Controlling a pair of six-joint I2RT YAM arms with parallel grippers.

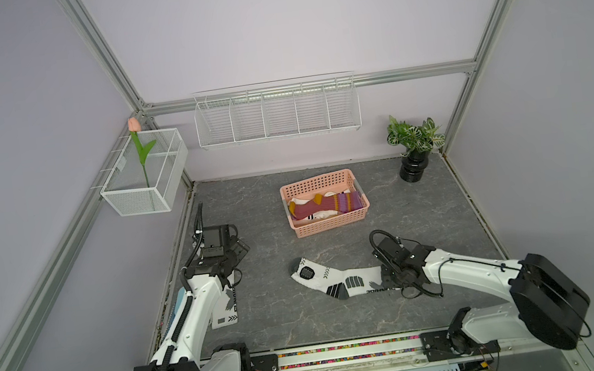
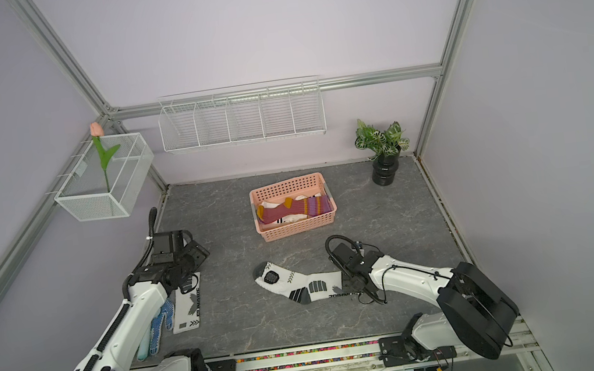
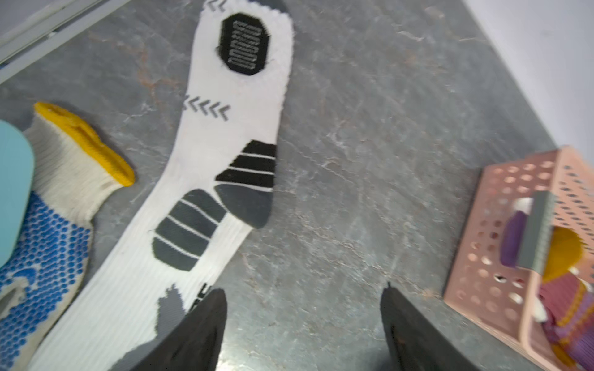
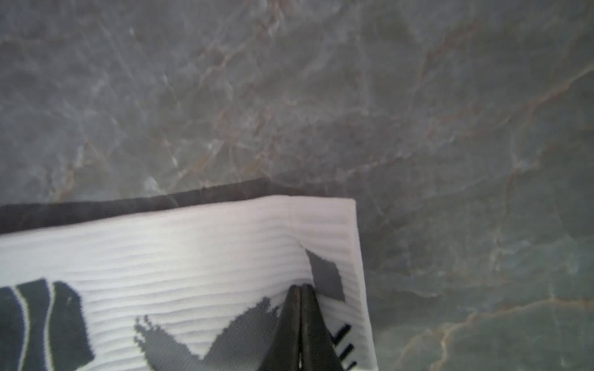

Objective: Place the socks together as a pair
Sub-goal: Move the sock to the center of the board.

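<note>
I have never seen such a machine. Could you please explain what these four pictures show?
It is a robot with two arms at a table, each ending in a gripper. Two pictures look down from above; the other two come from cameras on the wrists. The right gripper is shut on the cuff of the middle sock. The left gripper is open and empty, by the left sock, which lies beside a glove and a trowel. A basket holds more socks.

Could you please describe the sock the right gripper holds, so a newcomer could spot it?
Find the pink basket on the grey table. In front of it, toward the robot, lies a white sports sock with grey-black markings, its cuff pinched by the right gripper. Its twin lies beside the left arm, ungripped.
</note>
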